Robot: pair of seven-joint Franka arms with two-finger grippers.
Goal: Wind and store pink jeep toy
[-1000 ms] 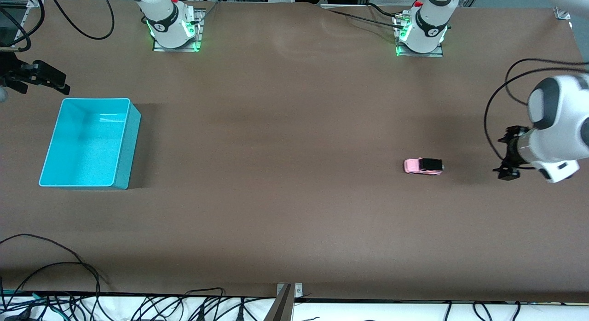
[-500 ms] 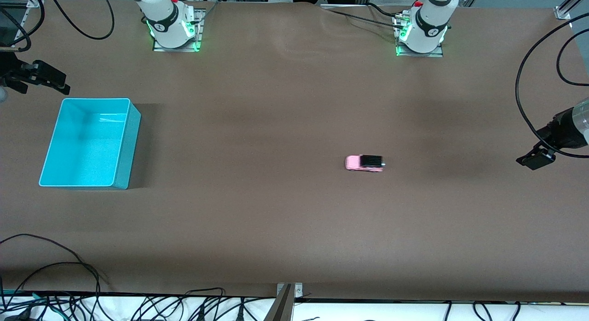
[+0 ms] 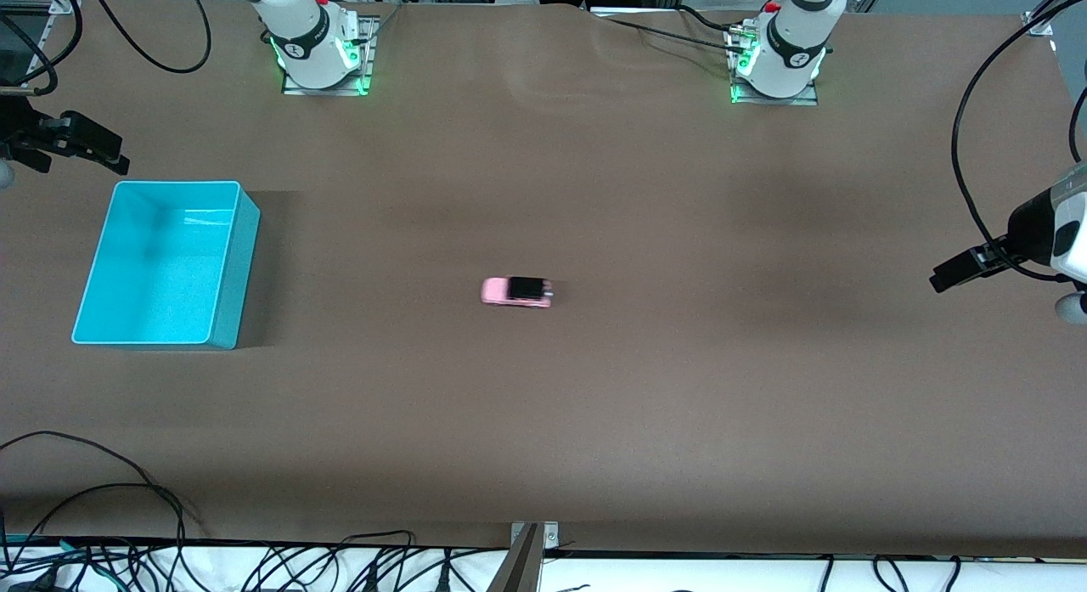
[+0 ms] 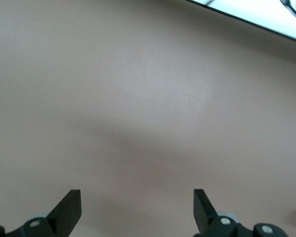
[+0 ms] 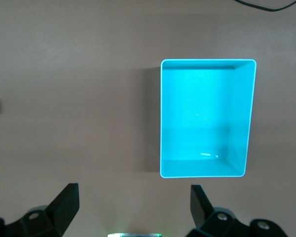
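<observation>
Bin (image 3: pixel 166 265) of turquoise holds nothing; pink jeep toy (image 3: pixel 517 291) sits mid-table, both tools spread wide.

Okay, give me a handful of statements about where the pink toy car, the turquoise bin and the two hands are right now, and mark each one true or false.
1. The pink toy car sits on the brown table, out in the open. True.
2. The toy car is already inside the turquoise bin. False: the bin holds nothing, and the car is on the table, apart from it, near the middle.
3. The left hand is holding the toy car. False: its fingers are open, with only bare table between them.
4. The right hand is open. True.
5. The bin lies tipped on its side. False: it stands upright, opening upward.
</observation>
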